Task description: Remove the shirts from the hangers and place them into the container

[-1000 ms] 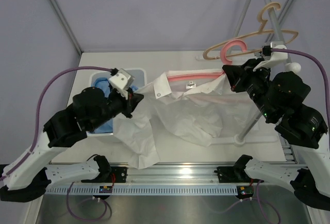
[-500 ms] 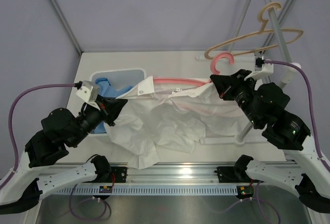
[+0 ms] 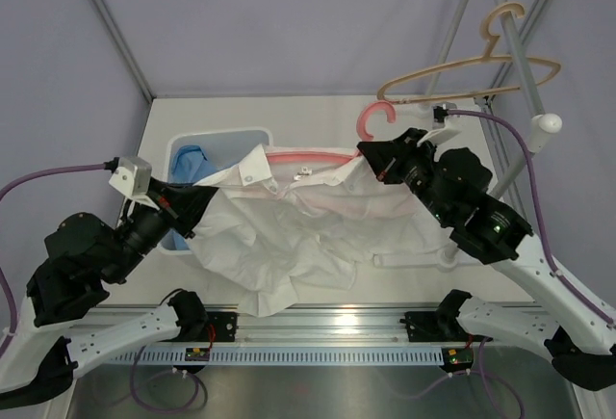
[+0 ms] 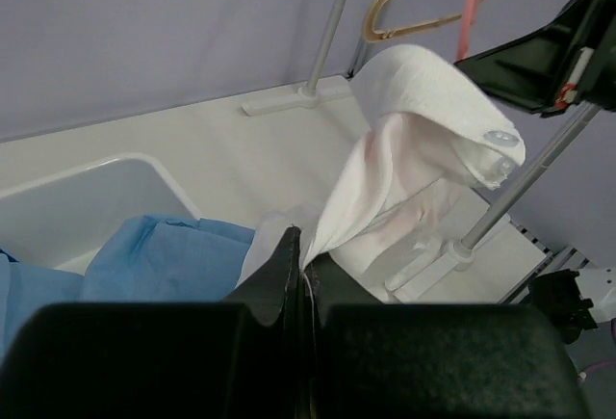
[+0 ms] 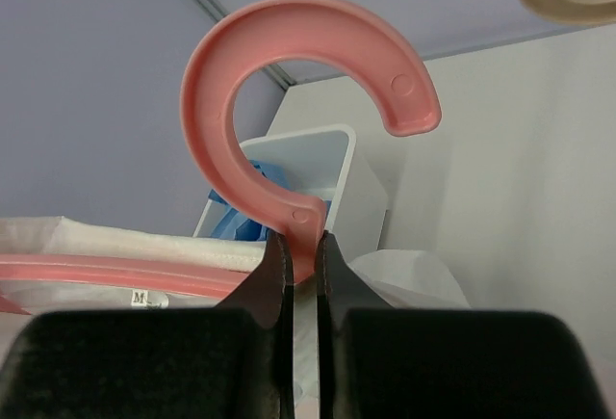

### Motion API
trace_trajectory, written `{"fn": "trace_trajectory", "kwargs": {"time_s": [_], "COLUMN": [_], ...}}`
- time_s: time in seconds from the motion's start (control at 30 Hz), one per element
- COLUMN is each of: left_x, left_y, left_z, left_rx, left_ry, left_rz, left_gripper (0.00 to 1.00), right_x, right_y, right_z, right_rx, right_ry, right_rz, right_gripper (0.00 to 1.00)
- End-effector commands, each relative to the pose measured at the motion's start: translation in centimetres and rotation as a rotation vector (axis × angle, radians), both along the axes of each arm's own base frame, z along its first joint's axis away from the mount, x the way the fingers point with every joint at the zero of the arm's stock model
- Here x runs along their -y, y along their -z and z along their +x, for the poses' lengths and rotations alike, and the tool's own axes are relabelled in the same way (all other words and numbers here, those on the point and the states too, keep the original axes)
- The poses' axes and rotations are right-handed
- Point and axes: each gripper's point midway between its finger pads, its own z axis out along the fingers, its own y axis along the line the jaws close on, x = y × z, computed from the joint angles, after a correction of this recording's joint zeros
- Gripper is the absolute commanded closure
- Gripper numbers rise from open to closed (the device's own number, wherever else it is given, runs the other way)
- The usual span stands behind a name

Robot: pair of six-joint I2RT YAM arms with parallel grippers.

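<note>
- Left gripper (image 3: 192,205): jaws fully closed, pinching an edge of the white shirt (image 3: 279,241) above the container.
- Right gripper (image 3: 373,154): jaws nearly closed, clamped on the neck of the pink hanger (image 3: 370,122) just below its hook.
- White shirt: stretched between both grippers over the middle of the table (image 3: 318,116), with its collar on the pink hanger and loose cloth heaped toward the near edge.
- Container (image 3: 219,135): near the table's back left corner, with the light blue shirt (image 3: 191,164) inside.
- Tan hanger (image 3: 472,67): hooked on a slanted pole (image 3: 535,91) above the back right corner.
</note>
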Motion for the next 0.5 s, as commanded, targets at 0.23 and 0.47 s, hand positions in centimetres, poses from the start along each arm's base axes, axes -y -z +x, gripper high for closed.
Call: {"fn": "trace_trajectory", "kwargs": {"time_s": [0.23,0.47], "left_x": [-3.4,-5.3], "left_y": [-11.4,-9.8], "left_z": [-1.1,-1.1], "left_rx": [0.203,0.182], "left_ry": [-0.053,-0.118], "left_rz": [-0.228,-0.212], "left_gripper": [1.00,1.00], "right_x": [-3.2,2.9], "right_y": [4.6,3.2], "right_z": [1.7,2.1], "right_rx": [-0.061,-0.024], "right_ry": [0.001,0.243], "right_rz": [-0.124,-0.191], "right_gripper": [1.00,1.00]}}
